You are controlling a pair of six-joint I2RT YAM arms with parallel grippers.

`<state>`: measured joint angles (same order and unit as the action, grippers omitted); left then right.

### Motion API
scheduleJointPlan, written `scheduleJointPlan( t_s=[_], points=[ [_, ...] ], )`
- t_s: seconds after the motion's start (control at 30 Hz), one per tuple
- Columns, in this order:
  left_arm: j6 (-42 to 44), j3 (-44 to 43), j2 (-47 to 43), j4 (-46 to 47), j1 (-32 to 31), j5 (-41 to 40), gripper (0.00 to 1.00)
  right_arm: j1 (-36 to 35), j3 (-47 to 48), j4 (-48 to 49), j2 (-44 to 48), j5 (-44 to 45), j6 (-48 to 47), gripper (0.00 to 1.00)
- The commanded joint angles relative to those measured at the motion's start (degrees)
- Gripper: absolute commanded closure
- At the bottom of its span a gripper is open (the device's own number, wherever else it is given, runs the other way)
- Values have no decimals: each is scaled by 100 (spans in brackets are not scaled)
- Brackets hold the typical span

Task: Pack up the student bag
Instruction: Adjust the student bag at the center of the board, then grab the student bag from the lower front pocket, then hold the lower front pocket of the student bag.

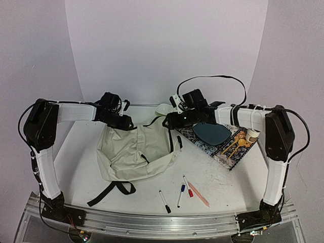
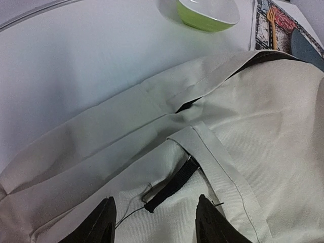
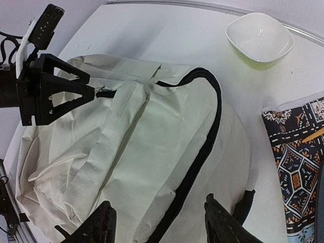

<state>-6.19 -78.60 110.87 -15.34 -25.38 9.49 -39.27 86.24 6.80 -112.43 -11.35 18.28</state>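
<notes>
My left hand (image 2: pixel 155 200) and right hand (image 3: pixel 158 201) hang spread above the student bag (image 1: pixel 135 152), which lies directly beneath both: cream fabric, rumpled flat on the desk (image 1: pixel 238 183), with black zipper edging and straps.

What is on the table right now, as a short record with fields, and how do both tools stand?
bag: student bag, lying flat
left tool: open, over the bag's far left corner, holding nothing
right tool: open, over the bag's far right corner, holding nothing
unpacked: bowl; teal plate on patterned mat; markers in front of the bag
</notes>
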Motion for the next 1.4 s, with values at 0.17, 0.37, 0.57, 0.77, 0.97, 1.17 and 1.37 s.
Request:
scheduleJointPlan(
  t_s=[0.17,0.37,0.57,0.77,0.97,1.17,1.37],
  points=[
    [934,-1051,617,-695,-66,-34,47,-16,558,-205,-401,-255,108,44],
    [1217,-1231,820,-1022,-94,57,52,-20,572,-205,-453,-353,126,47],
    [1400,-1250,884,-1180,-99,79,55,-15,611,-204,-527,-452,160,50],
    [1454,-1279,780,-1234,-116,278,54,-16,606,-197,-529,-457,164,51],
    [1507,-1419,1058,-1304,-188,296,64,-18,612,-196,-560,-489,197,55],
    [1526,-1350,896,-1350,-301,420,91,-15,570,-180,-534,-389,215,64],
    [1297,-874,275,-1389,-582,369,100,-16,519,-143,-501,-171,366,78]
  ],
)
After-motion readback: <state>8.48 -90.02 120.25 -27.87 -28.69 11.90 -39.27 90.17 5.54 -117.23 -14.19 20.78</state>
